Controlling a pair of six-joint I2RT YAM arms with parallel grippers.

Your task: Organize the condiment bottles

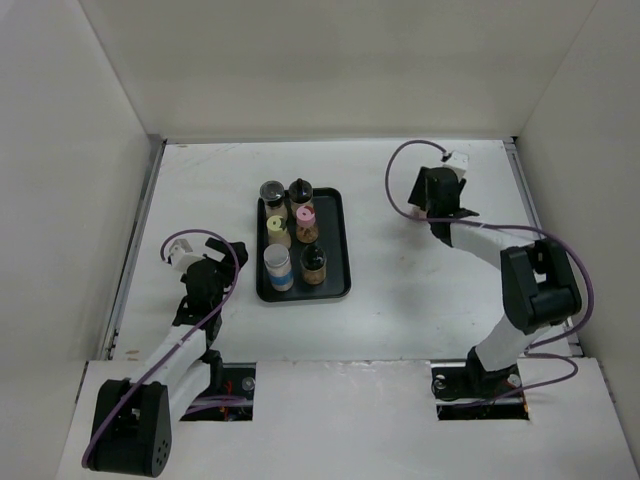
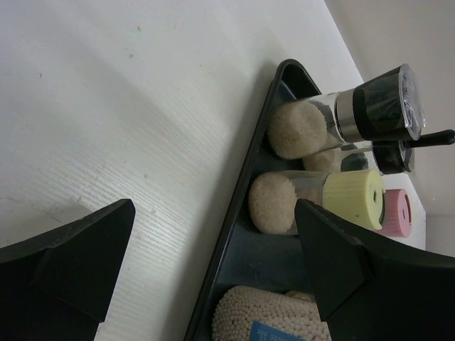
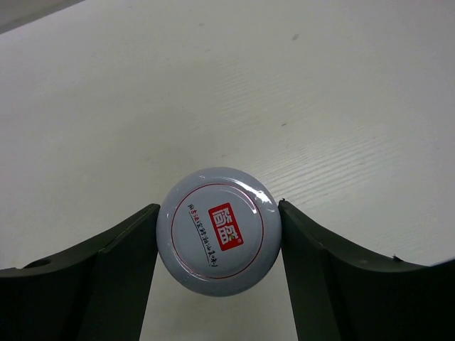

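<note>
Holding side: the right end effector (image 3: 219, 208) has a finger against each side of the grey-capped jar (image 3: 219, 231). It grips at the cap, probably because that is the part reachable from straight above.
Grey-capped jar: lifted off the bare counter (image 1: 400, 285), at the far right and well apart from the tray. The top view hides it under the arm.
Tray (image 1: 336, 215): black, carrying six bottles upright in two columns of three. Packing them close leaves a bare strip along the right wall.
Bottles on tray: yellow-capped jar (image 1: 275, 225), pink-capped jar (image 1: 304, 215), white bottle with blue band (image 1: 278, 265), and three with dark caps.
Left end effector (image 2: 213, 206): fingers spread wide with nothing between them, low beside the tray's left rim. It looks placed there to stay out of the right arm's way.
Step in hand: likely lifting the last loose jar to join the rest.
Risk: a grip this high could let the jar swing.
</note>
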